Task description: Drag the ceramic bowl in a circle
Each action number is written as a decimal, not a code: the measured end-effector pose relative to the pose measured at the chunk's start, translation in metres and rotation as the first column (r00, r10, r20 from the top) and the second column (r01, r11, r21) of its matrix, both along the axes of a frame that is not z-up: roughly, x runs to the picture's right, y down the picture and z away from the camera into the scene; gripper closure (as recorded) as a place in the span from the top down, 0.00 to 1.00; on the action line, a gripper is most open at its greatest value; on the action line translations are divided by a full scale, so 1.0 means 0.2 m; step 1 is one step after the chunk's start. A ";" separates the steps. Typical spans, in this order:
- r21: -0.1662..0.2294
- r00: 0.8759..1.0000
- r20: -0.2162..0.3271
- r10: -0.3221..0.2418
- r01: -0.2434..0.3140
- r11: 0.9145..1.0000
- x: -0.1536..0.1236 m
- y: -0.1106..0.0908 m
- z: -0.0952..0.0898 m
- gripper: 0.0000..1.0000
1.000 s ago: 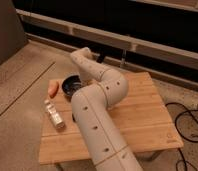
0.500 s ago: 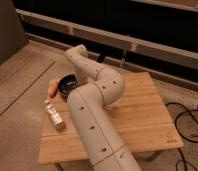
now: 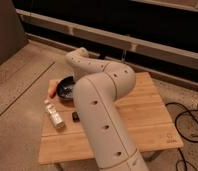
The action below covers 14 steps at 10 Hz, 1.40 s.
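Observation:
The ceramic bowl [image 3: 65,89] is round, dark and glossy inside, and sits at the far left of the wooden table [image 3: 142,107]. My white arm [image 3: 99,105] rises from the bottom, bends at the elbow and reaches left over the bowl. The gripper [image 3: 74,81] hangs from the arm's far end at the bowl's right rim and is mostly hidden behind the arm. I cannot tell whether it touches the bowl.
An orange object [image 3: 52,90] lies just left of the bowl at the table's edge. A white bottle [image 3: 54,116] lies in front of the bowl, with a small dark object [image 3: 76,116] beside it. Black cables [image 3: 188,122] lie on the floor to the right.
The arm's far end swung a little to the left and came back slightly. The bowl has shifted a little toward the table's front.

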State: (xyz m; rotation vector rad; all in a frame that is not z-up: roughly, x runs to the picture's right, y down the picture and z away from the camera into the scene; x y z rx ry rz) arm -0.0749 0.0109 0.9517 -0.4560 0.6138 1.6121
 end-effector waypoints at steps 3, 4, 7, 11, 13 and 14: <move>-0.006 0.997 -0.059 0.052 -0.052 0.999 0.16 0.07 -0.04 0.21; -0.003 0.997 -0.054 0.054 -0.055 0.998 0.15 0.07 -0.04 0.21; -0.005 0.997 -0.052 0.055 -0.055 0.998 0.14 0.07 -0.04 0.21; -0.005 0.997 -0.053 0.053 -0.053 0.999 0.14 0.07 -0.04 0.21; -0.005 0.997 -0.053 0.053 -0.053 0.999 0.14 0.07 -0.04 0.21; -0.005 0.997 -0.053 0.053 -0.053 0.999 0.14 0.07 -0.04 0.21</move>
